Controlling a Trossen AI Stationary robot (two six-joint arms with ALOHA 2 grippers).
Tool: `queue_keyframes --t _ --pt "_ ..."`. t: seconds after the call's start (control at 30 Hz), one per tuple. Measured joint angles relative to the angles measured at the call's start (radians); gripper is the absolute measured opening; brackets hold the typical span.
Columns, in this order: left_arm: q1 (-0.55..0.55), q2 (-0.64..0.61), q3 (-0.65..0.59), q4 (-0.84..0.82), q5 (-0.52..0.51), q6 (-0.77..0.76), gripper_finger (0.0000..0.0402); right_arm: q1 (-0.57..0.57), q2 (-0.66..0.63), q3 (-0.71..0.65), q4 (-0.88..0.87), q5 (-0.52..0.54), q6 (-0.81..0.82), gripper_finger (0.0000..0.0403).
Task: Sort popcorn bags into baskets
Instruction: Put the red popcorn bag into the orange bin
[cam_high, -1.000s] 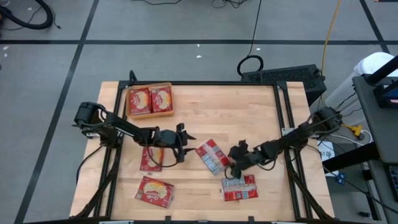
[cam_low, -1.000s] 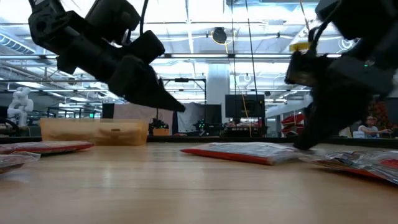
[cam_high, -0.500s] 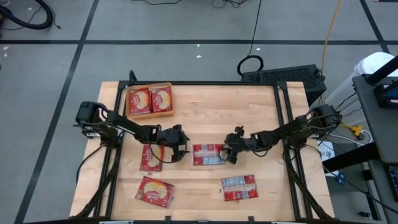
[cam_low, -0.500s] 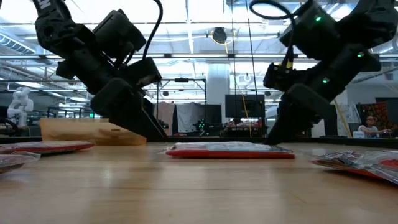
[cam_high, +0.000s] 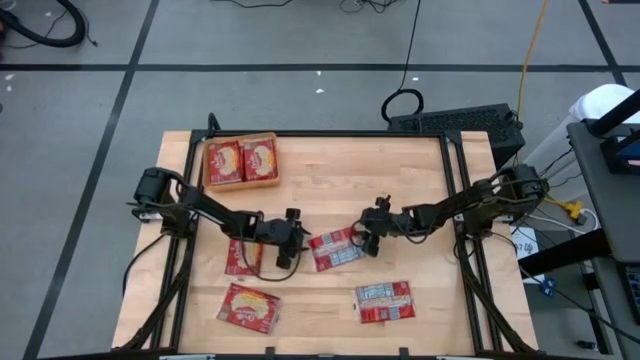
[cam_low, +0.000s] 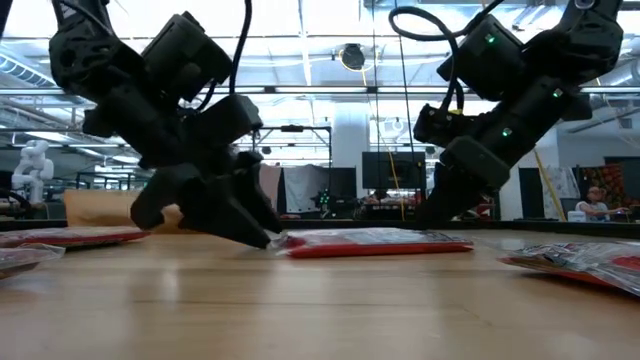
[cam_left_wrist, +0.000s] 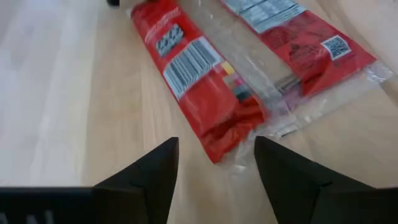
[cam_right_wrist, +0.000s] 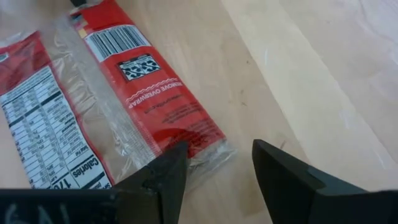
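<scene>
Red popcorn bag (cam_high: 334, 249) between left pincer (cam_high: 297, 240), right pincer (cam_high: 368, 236), both open

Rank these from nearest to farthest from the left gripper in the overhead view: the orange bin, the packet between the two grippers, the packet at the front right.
1. Packet between the grippers, right beside the left gripper.
2. Front-right packet, toward the table's front edge.
3. Orange bin, back-left corner.

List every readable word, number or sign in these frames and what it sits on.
"Calories" and "170": nutrition panel of the middle popcorn bag, right wrist view.
"REMOVE OVERWRAP": its red flap, same view; uncertain.
Barcodes and QR code on that bag: unreadable.
Other bags: too small.
</scene>
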Motion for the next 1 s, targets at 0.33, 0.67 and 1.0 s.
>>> queue_keyframes --t 0.33,0.67,1.0 --pt "0.026 0.022 0.0 0.009 0.139 0.15 0.0139 0.0 0.0 0.0 0.04 -0.022 0.01 0.0173" --pt "0.067 0.01 -0.003 0.023 0.191 0.134 0.0006 0.0 -0.041 0.0 0.109 0.004 0.018 0.0174" --pt "0.115 0.013 -0.005 0.119 0.071 0.079 0.0002 0.134 -0.147 0.065 -0.103 0.005 -0.001 0.0212"
